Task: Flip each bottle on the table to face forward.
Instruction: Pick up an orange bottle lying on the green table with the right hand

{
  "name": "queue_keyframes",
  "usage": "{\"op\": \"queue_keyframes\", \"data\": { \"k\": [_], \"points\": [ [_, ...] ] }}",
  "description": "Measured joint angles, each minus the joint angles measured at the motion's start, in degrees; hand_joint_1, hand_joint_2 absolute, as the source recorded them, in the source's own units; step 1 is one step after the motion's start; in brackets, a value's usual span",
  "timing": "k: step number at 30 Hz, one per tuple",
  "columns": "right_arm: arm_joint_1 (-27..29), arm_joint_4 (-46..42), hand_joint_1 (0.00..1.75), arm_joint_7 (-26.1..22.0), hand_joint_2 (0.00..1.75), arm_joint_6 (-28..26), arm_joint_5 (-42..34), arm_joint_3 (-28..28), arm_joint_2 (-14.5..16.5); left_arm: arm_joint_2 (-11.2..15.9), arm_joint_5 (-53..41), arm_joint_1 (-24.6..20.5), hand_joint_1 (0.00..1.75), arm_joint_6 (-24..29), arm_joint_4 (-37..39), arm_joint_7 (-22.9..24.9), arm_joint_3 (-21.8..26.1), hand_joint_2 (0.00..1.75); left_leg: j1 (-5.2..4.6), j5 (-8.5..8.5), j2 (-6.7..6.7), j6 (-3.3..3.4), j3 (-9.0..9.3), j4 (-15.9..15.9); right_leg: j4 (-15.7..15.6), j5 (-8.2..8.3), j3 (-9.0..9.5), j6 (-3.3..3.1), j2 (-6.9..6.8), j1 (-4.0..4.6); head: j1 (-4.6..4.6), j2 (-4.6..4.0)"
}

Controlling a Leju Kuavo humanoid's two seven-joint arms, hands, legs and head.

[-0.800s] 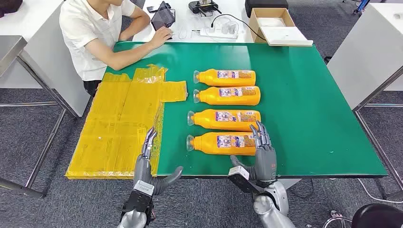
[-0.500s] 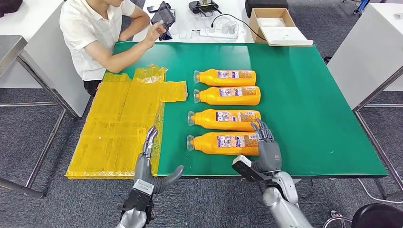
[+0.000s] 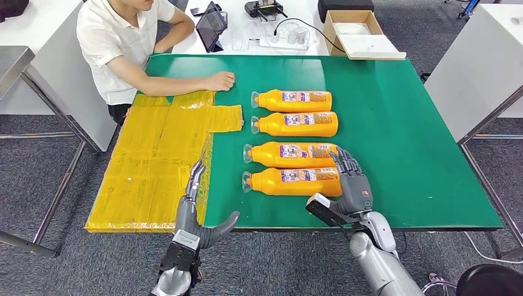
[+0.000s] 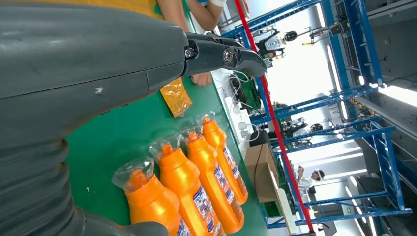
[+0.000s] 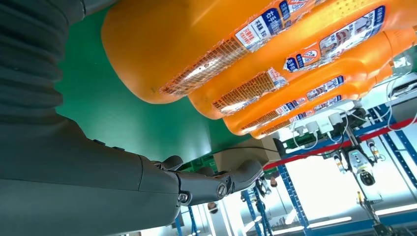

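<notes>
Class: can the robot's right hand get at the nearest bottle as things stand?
Probably yes: the right hand sits open beside the nearest bottle's base, with nothing between them.

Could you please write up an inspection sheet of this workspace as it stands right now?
Surface: green table, flat, no spill seen.
Job's things: four orange bottles lying on their sides in a column, caps pointing toward the yellow plastic sheets.
Clutter: those sheets drape over the table's edge.
Hands: left hand open at the near edge; right hand open beside the nearest bottle, contact unclear.
Cables: power strip with cords on the far white desk.
Surroundings: seated person, open cardboard box.
</notes>
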Motion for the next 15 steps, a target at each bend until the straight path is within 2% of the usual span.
{"op": "queue_keyframes", "data": {
  "k": [6, 15],
  "points": [
    [-0.6, 0.7, 0.00, 0.1, 1.75, 0.8, 0.8, 0.1, -0.1, -0.1, 0.1, -0.1, 0.00, 0.0, 0.0, 0.0, 0.0, 1.75, 0.00, 0.00, 0.00, 0.00, 0.00, 0.0, 0.0, 0.00, 0.00, 0.00, 0.00, 0.00, 0.00, 0.00],
    [-1.7, 2.5, 0.00, 1.7, 1.75, 5.4, 2.3, 2.0, -0.7, -0.2, 0.5, -0.5, 0.00, -0.4, 0.0, 0.0, 0.0, 1.75, 0.00, 0.00, -0.01, 0.00, 0.00, 0.0, 0.0, 0.00, 0.00, 0.00, 0.00, 0.00, 0.00, 0.00]
  ]
}}
